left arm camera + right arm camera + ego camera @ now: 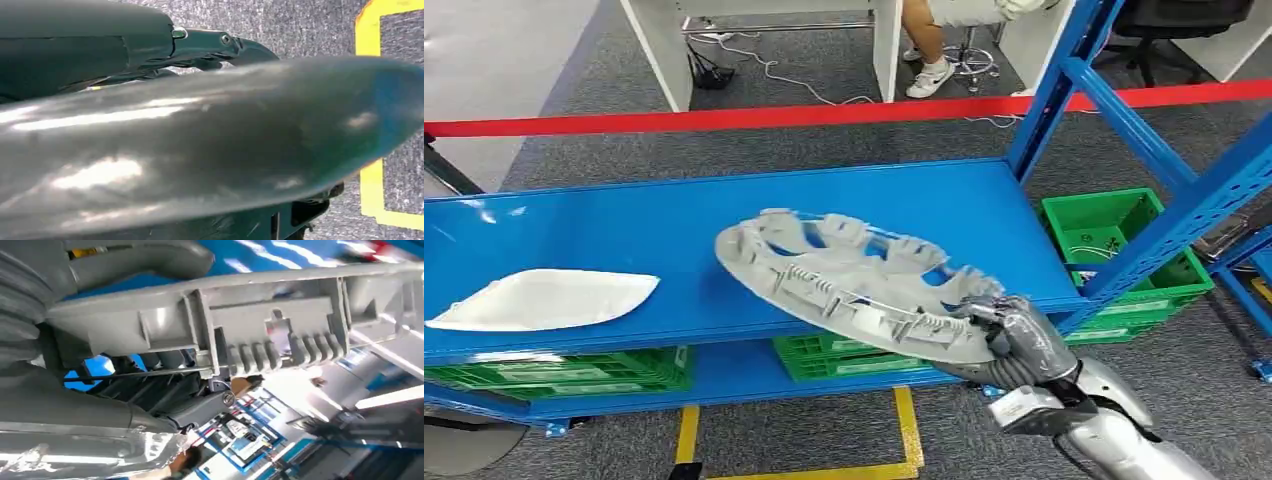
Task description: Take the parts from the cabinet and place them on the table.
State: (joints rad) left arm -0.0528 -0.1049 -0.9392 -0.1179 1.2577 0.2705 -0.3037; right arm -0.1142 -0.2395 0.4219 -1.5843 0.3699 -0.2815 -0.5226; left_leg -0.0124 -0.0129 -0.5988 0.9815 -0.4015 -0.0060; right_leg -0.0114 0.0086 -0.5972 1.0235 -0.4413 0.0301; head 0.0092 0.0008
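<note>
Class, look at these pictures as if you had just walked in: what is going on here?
A humanoid robot's right hand grips a long grey ribbed plastic part by its near rim, holding it tilted over the blue shelf. A white curved part lies on the shelf further left. Green crates sit below and beside the shelf. The left wrist view shows a blurred shiny surface, so what the left hand is doing cannot be told.
</note>
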